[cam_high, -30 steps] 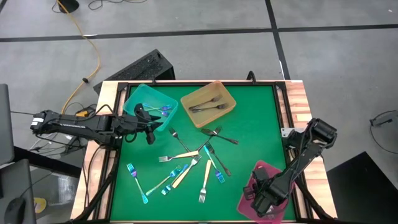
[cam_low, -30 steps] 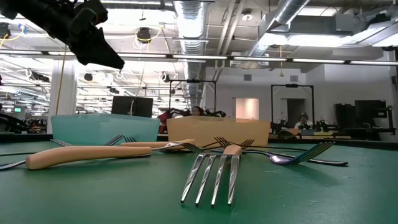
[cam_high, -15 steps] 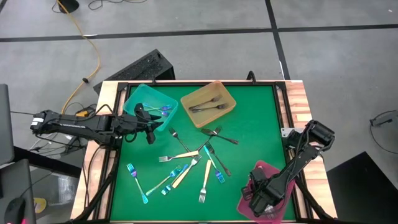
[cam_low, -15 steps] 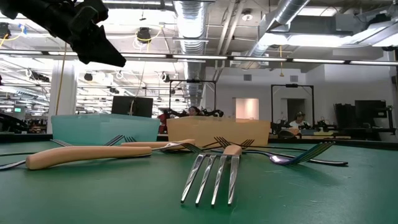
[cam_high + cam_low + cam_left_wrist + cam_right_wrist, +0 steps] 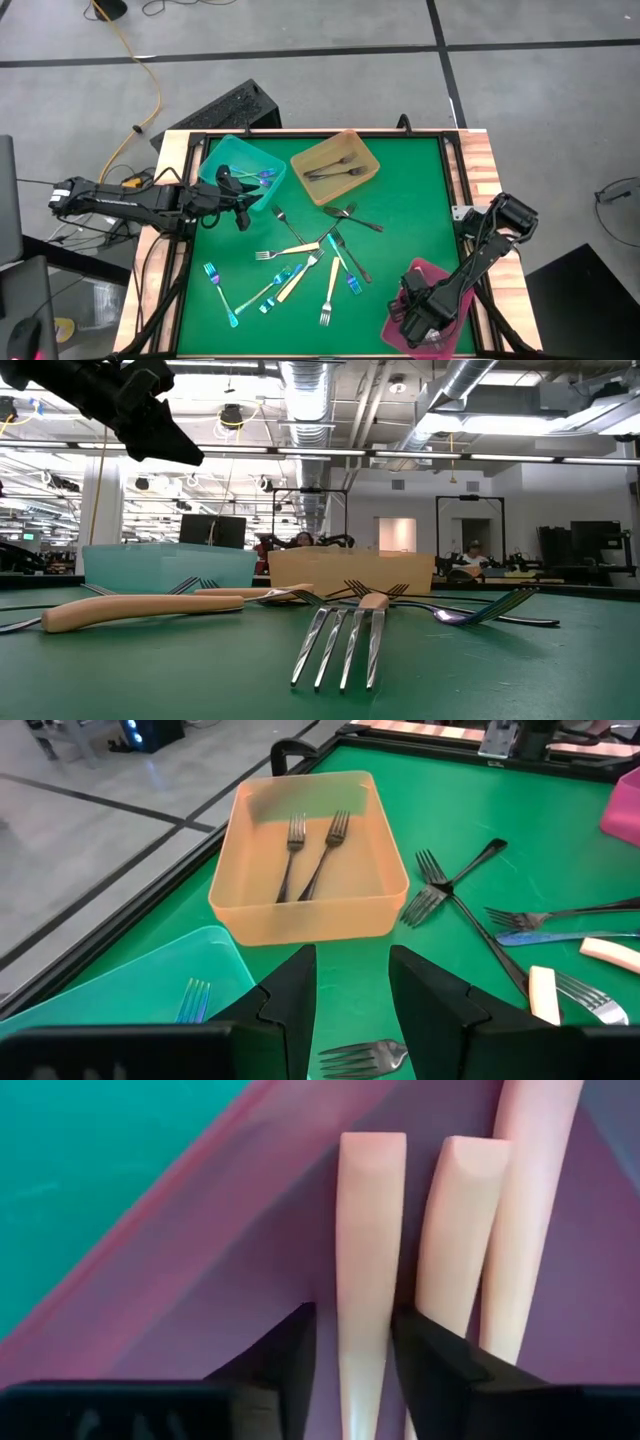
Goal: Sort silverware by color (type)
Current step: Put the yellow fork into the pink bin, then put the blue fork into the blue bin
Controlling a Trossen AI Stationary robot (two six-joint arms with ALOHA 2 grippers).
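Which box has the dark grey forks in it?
The amber tray at the table's far side. It holds two dark forks; the teal tray holds blue ones.

The right gripper hides most of the pink tray's contents

The left arm reaches in from nine o'clock, its left gripper hanging above the table with fingers parted and empty. The right arm folds back toward five o'clock, right gripper lowered, fingers slightly apart.
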